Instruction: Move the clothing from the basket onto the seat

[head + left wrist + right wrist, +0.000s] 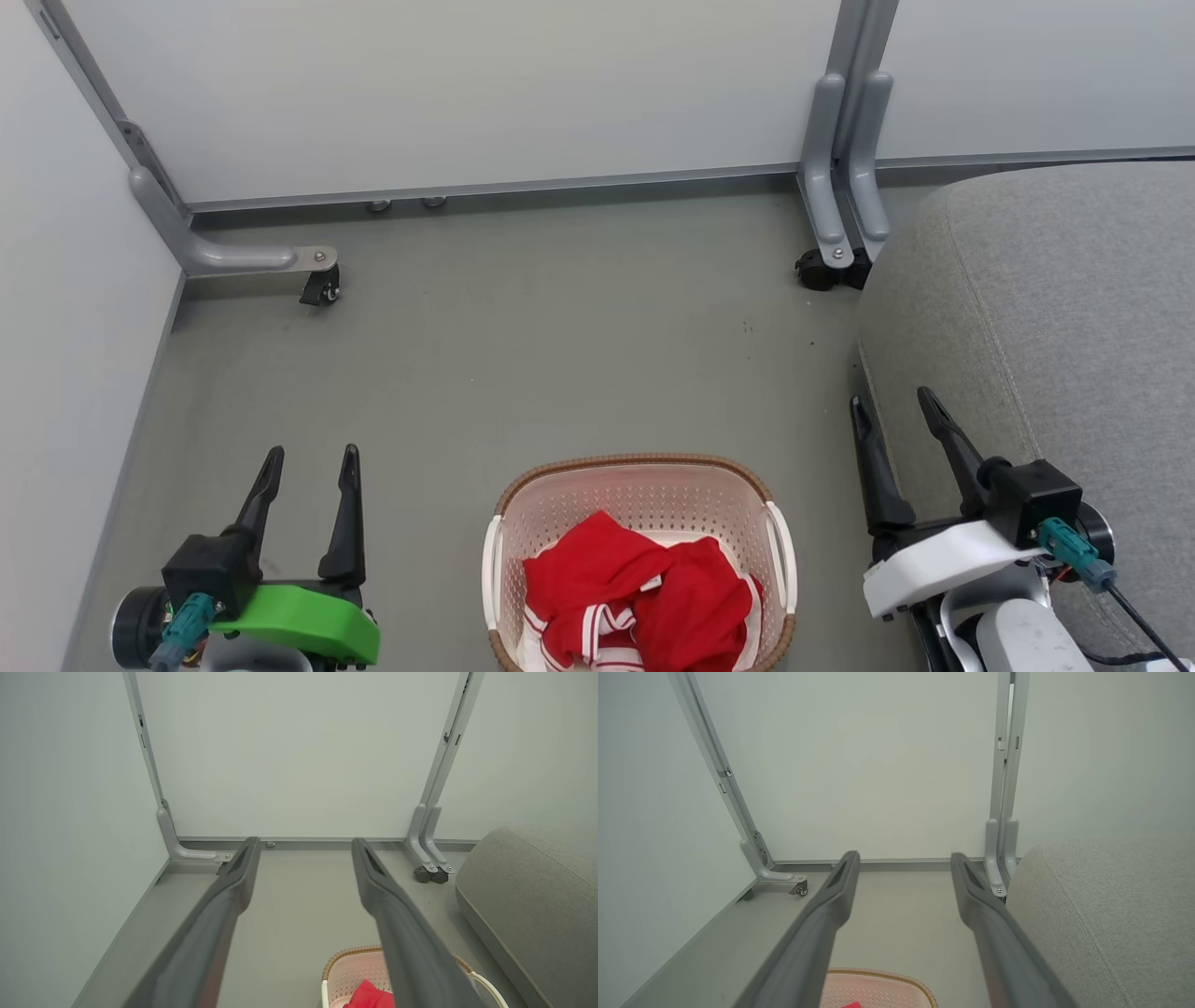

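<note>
while red clothing (644, 593) lies in the basket (635, 461), grey seat (1055, 308) nearby

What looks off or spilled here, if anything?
Nothing stands out. The clothing lies crumpled inside the upright basket, none on the visible floor. The seat beside it looks intact.

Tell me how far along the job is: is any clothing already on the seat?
Done: nothing yet. Both pieces of red clothing lie in the basket, and none is on the visible part of the grey seat. In hand: nothing; the left fingers and the right fingers stand open and empty, either side of the basket. To do: lift both pieces onto the seat.
</note>
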